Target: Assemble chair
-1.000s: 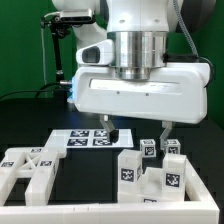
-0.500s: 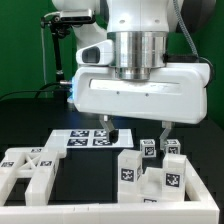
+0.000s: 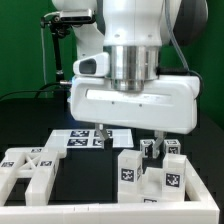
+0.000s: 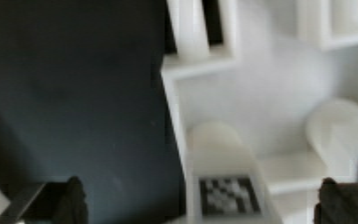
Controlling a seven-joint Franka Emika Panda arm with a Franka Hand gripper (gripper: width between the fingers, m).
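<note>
Twice found chair pieces on the black table: slotted blocks at near left, tagged posts at near right. Saw the claw released, jaws wide, gripping nothing, hanging over the posts. Noted the marker board farther back, partly behind one finger.

White, tag-marked chair pieces stand clustered upright; a slotted block lies apart.

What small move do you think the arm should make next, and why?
Probably lower straight down: the gripper is wide open and empty above the white chair pieces, and the wrist view shows a tagged post roughly between its fingers, not yet gripped.
</note>
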